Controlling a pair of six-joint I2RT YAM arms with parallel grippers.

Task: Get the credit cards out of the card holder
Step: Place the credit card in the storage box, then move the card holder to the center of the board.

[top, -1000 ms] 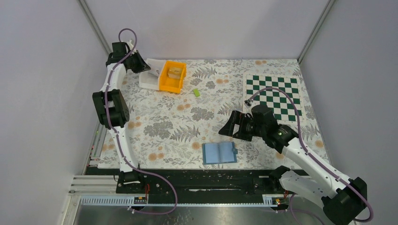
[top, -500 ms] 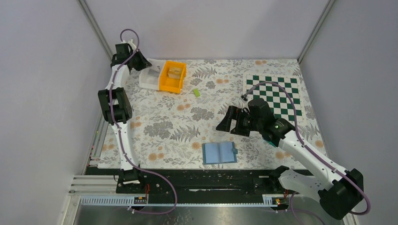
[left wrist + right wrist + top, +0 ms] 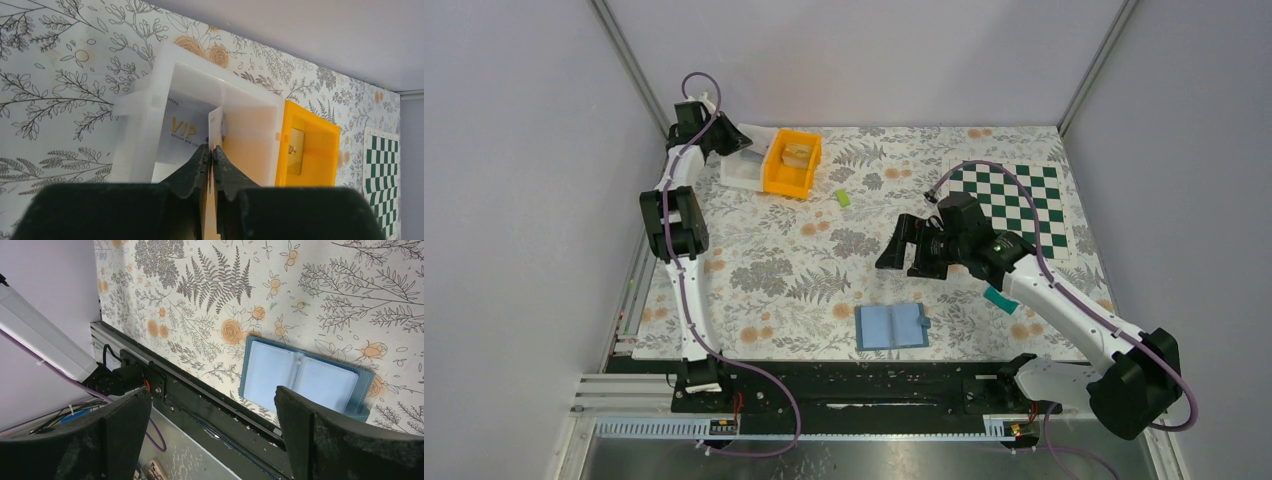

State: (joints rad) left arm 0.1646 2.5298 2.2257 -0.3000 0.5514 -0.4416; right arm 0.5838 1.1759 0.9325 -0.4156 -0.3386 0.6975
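Card holder (image 3: 892, 326): lies open and flat near the front edge of the table (image 3: 764, 285), apart from both grippers.
Teal-green card (image 3: 999, 298): peeks out beside the right forearm, to the right of the holder; whether it rests on the table cannot be told.
Right gripper (image 3: 902, 248): fingers spread wide with nothing between them, raised over the table just beyond the holder.
Right wrist view: has the holder mostly beyond the right-hand finger and shows its clear sleeves facing up, too small to make out from above.
Left gripper (image 3: 212, 150): at the far left corner, fingers pressed together on the held card (image 3: 215, 122), a thin pale card seen edge-on over the white bin (image 3: 135, 130).
Left wrist view only: a VIP card (image 3: 182, 131) lies inside the white bin just past the fingertips, and another gold-printed card sits in the orange bin (image 3: 286, 150) beside it.
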